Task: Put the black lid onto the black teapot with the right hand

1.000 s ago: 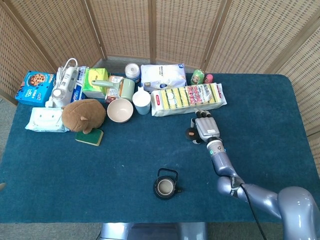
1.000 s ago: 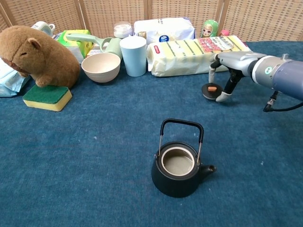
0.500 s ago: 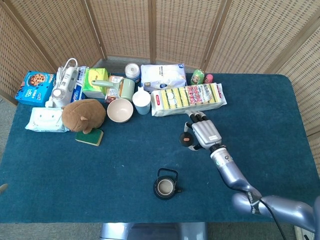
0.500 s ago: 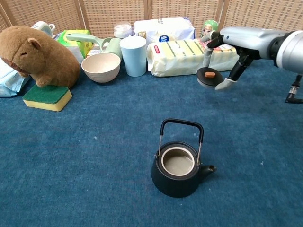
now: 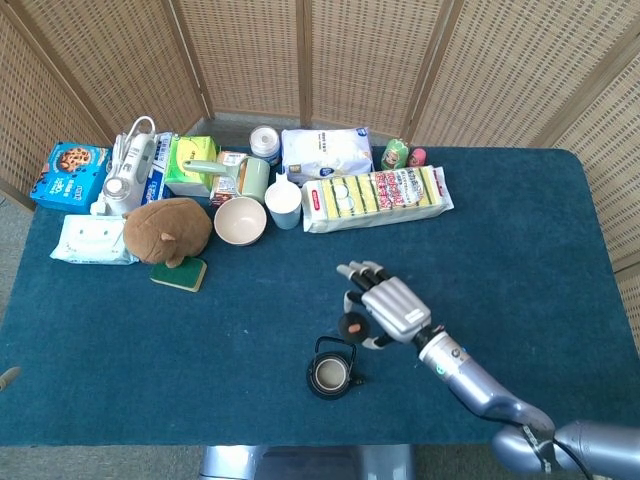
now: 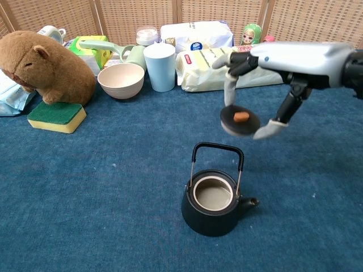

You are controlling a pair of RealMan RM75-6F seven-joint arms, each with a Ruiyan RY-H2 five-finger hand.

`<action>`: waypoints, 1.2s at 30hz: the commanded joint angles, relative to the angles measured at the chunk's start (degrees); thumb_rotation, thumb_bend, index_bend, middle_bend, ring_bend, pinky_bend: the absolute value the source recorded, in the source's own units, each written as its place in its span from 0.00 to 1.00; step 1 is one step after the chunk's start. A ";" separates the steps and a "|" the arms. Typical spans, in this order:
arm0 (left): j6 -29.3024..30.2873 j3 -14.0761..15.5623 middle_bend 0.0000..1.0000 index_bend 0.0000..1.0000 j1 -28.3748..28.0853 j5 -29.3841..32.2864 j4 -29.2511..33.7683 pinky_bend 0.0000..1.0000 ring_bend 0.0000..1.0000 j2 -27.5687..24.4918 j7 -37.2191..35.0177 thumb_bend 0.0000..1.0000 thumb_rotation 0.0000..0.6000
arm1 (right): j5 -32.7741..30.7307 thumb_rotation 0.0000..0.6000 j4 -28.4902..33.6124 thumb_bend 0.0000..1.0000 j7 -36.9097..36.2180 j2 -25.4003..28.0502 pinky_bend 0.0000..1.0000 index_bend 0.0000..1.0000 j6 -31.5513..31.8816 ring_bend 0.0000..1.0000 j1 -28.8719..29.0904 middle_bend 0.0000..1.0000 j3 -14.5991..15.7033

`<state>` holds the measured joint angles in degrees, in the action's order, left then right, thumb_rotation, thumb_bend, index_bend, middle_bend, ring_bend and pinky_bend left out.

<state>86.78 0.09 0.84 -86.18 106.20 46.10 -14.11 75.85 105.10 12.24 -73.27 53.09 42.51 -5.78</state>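
The black teapot [image 5: 331, 369] [image 6: 214, 202] stands open near the table's front edge, its wire handle upright and spout pointing right. My right hand [image 5: 385, 307] [image 6: 266, 65] pinches the black lid [image 5: 352, 326] [image 6: 240, 120], a flat disc with a small orange knob, in the air. The lid hangs tilted, just above and slightly right of the teapot's handle. My left hand is out of both views but for a fingertip at the head view's left edge.
Along the back stand a yellow sponge pack [image 5: 377, 195], a white bag [image 5: 326, 152], a light blue cup [image 6: 160, 66], a cream bowl [image 6: 121, 80], a brown plush capybara [image 6: 43, 66] on a green-yellow sponge [image 6: 57, 117], boxes and a wipes pack [image 5: 92, 240].
My right hand has lifted the lid off the table near the sponge pack and carried it forward and left, until it hangs just behind and right of the teapot.
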 commanded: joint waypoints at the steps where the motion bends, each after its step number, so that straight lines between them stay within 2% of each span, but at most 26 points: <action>1: 0.00 0.01 0.00 0.00 0.02 0.04 -0.01 0.00 0.00 -0.01 -0.12 0.07 1.00 | 2.02 1.00 1.90 0.26 1.14 0.70 0.00 0.52 -0.18 0.02 -0.39 0.07 1.54; 8: 0.17 0.06 0.00 0.00 0.09 -0.13 -0.08 0.00 0.00 -0.04 -0.24 0.07 1.00 | 4.43 1.00 4.13 0.26 3.87 0.07 0.00 0.52 -0.45 0.02 -0.69 0.07 3.57; 16: 0.06 0.13 0.00 0.00 0.02 -0.23 0.09 0.00 0.00 0.07 0.20 0.07 1.00 | 4.25 1.00 5.04 0.26 7.39 -2.99 0.00 0.52 -1.97 0.02 0.06 0.07 4.36; 26: 0.33 0.17 0.00 0.00 0.16 -0.35 -0.20 0.00 0.00 -0.08 -0.56 0.07 1.00 | 0.79 1.00 3.04 0.26 12.43 -7.23 0.00 0.52 -2.97 0.02 0.87 0.07 4.32; 36: 0.59 0.24 0.00 0.00 0.29 -0.60 -0.47 0.00 0.00 -0.25 -1.37 0.07 1.00 | -1.15 1.00 1.85 0.26 15.52 -8.44 0.00 0.52 -2.00 0.02 0.72 0.07 4.46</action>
<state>87.37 0.33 1.14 -86.78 105.74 45.85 -15.47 74.76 106.98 27.65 -81.67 51.00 43.29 -1.36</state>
